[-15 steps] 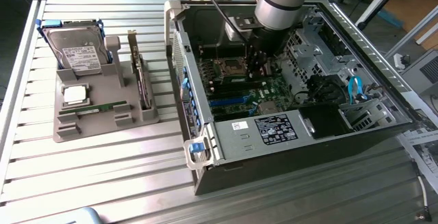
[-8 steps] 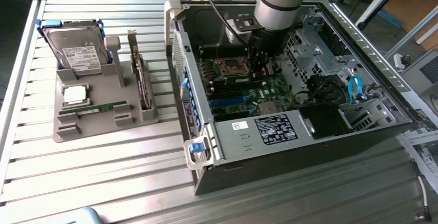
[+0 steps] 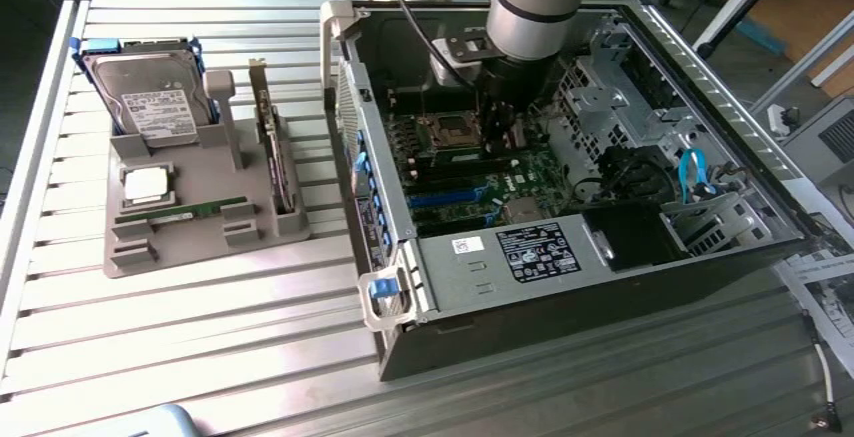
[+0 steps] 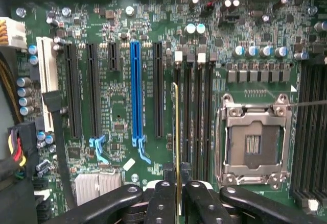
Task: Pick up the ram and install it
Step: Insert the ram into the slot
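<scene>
One ram [image 4: 176, 127], edge-on, is clamped in the claw [image 4: 177, 184]; the exterior view shows a spare ram [image 3: 187, 209].

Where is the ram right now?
The ram is clamped edge-on in the gripper, inside the case on the exterior view's right, over the memory slots beside the CPU socket.

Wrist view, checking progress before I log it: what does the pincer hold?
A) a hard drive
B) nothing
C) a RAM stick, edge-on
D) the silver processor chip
C: the pincer is shut on a thin RAM stick seen edge-on over the motherboard by its memory slots.
</scene>
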`<state>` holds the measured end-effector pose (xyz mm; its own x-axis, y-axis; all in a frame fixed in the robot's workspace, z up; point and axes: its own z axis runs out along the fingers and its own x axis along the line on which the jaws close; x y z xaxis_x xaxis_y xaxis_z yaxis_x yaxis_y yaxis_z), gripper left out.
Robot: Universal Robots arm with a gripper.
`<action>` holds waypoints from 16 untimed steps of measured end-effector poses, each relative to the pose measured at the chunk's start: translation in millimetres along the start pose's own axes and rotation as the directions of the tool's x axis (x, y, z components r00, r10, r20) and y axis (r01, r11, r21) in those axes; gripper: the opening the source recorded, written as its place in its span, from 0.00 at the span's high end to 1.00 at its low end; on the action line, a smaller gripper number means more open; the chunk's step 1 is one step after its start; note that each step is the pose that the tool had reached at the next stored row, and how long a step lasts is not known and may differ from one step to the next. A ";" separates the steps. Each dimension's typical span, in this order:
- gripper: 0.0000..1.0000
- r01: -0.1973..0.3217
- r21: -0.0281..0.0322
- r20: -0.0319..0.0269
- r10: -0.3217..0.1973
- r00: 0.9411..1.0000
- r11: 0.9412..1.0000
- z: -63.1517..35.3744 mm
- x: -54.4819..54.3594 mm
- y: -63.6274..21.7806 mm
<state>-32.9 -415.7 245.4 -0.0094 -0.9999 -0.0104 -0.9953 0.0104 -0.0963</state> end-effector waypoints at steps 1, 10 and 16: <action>0.86 0.000 0.000 0.000 0.000 1.000 1.000 0.1 0.0 2.5; 0.86 -0.001 0.000 -0.001 0.001 1.000 1.000 4.7 -2.6 10.3; 0.86 -0.005 0.000 -0.001 0.005 1.000 1.000 9.0 -3.1 13.1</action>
<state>-45.0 -412.4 235.3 -0.0150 -0.9998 -0.0097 -0.9952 0.0159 -0.0961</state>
